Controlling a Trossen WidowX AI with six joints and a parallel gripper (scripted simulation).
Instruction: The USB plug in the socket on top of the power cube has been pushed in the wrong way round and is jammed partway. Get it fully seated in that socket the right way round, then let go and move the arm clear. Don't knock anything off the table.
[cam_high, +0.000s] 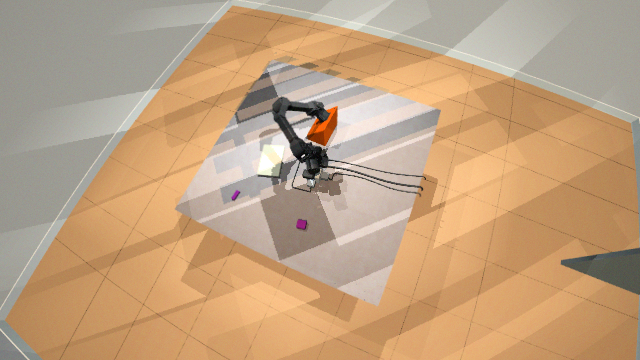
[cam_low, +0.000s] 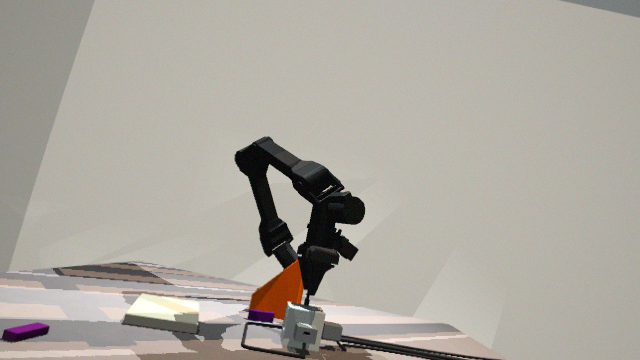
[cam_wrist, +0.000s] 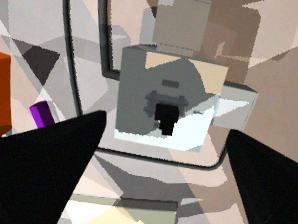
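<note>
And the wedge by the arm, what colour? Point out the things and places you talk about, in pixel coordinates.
The wedge (cam_high: 320, 131) (cam_low: 280, 295) (cam_wrist: 4, 95) is orange; the exterior view shows it best.

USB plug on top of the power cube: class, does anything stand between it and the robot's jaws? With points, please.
Nothing visible does. In the wrist view, the black plug (cam_wrist: 167, 118) shows between the open jaws, unobstructed; the orange block (cam_high: 324, 127) (cam_low: 280, 295) (cam_wrist: 4, 95) sits off to one side.
</note>
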